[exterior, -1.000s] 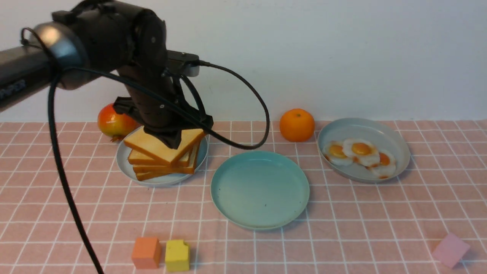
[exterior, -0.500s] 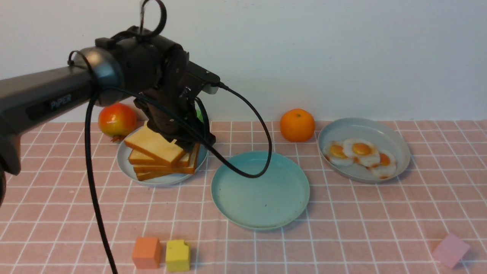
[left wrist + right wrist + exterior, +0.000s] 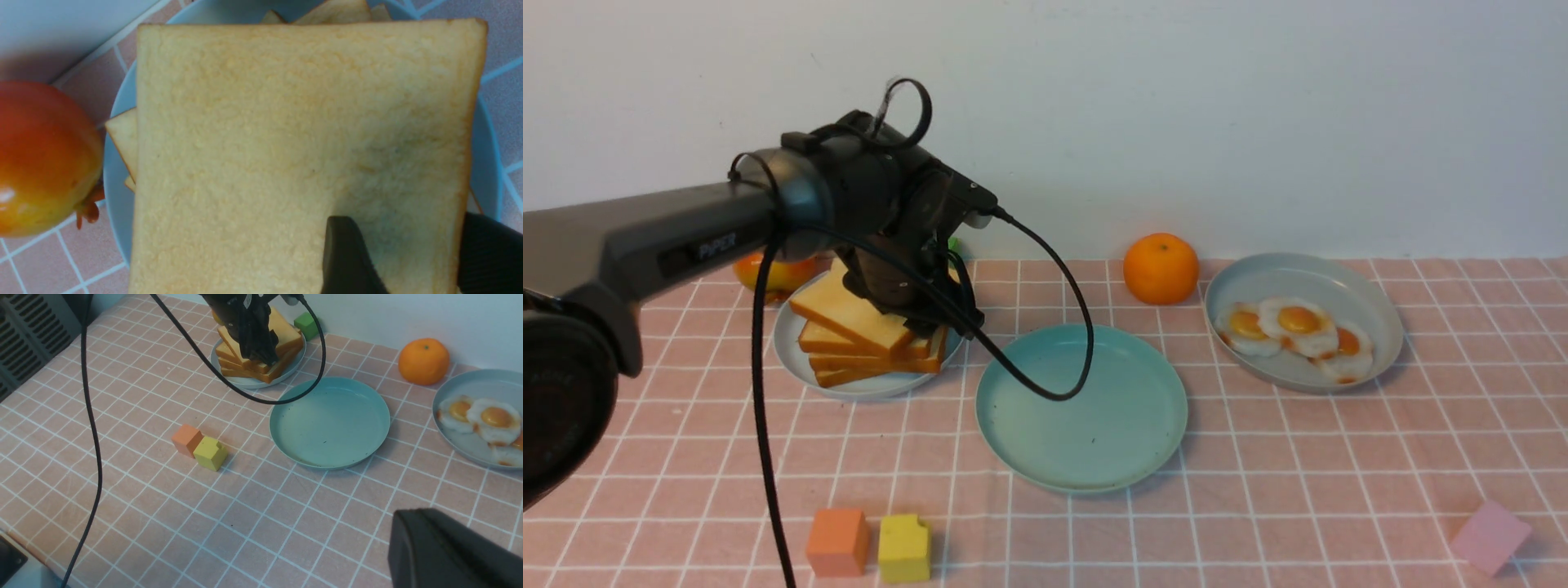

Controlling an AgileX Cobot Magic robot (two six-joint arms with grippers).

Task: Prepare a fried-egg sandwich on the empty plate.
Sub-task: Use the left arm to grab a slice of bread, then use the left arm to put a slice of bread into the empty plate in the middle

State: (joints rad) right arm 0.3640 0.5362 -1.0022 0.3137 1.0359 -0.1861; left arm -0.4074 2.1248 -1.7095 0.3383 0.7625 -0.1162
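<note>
On our pink-checked desk (image 3: 1258,506) the mint-green plate (image 3: 1082,408) sits empty between the toast pile (image 3: 849,322) and the fried eggs (image 3: 1294,331); our left hand (image 3: 408,253) hangs over the pile, fingers (image 3: 347,257) apart (one past the top slice (image 3: 261,143)'s edge); our right hand (image 3: 433,543) is closed

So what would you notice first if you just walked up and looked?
The big black left arm reaches over the stack of toast slices on the pale plate at the back left, with the left gripper open over the top slice. Next come the empty mint-green plate in the middle and three fried eggs in the grey-blue dish on the right, an orange beside it.
</note>
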